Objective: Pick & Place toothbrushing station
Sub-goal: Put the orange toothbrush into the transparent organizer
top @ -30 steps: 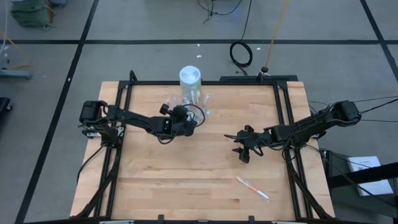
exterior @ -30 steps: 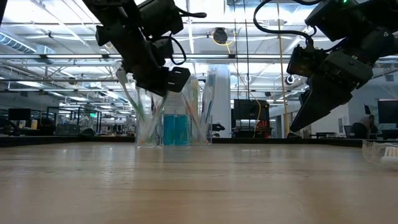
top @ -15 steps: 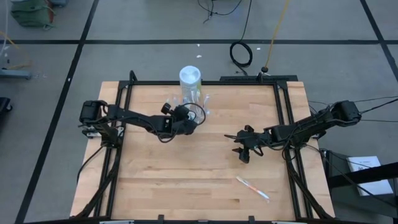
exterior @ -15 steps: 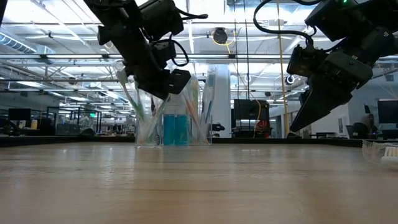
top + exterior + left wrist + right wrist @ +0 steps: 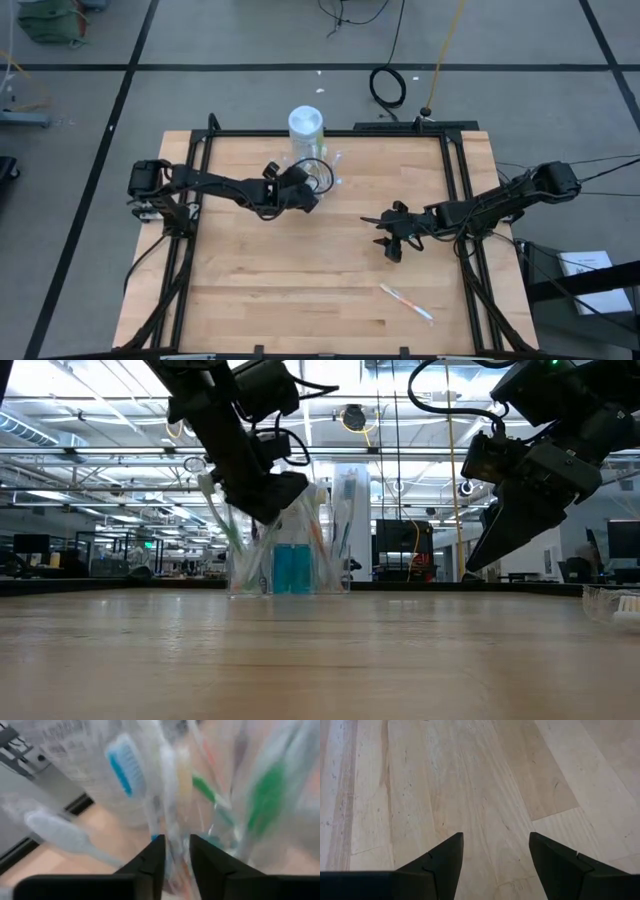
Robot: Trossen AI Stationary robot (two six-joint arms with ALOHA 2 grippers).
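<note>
Now the bench (image 5: pixel 300 290) is seen with the clear toothbrushing station (image 5: pixel 288 550) near its far edge, right beside the white canister (image 5: pixel 306 124). The station has been nudged a little sideways since a moment ago. It is being let go at its rim by the left end effector (image 5: pixel 172 855), which is opening. The right end effector (image 5: pixel 495 852) is held open, well apart.

The holder (image 5: pixel 318 172) stands on the table (image 5: pixel 300 290) near its far edge, just in front of the canister (image 5: pixel 306 124). Toothbrushes (image 5: pixel 340 510) stand in the holder. The left gripper (image 5: pixel 305 190) is right at the holder's near left side. The right gripper (image 5: pixel 388 240) hangs above the table's middle right. 1 loose toothbrush (image 5: pixel 406 302) lies on the table nearer the front, right of centre.
</note>
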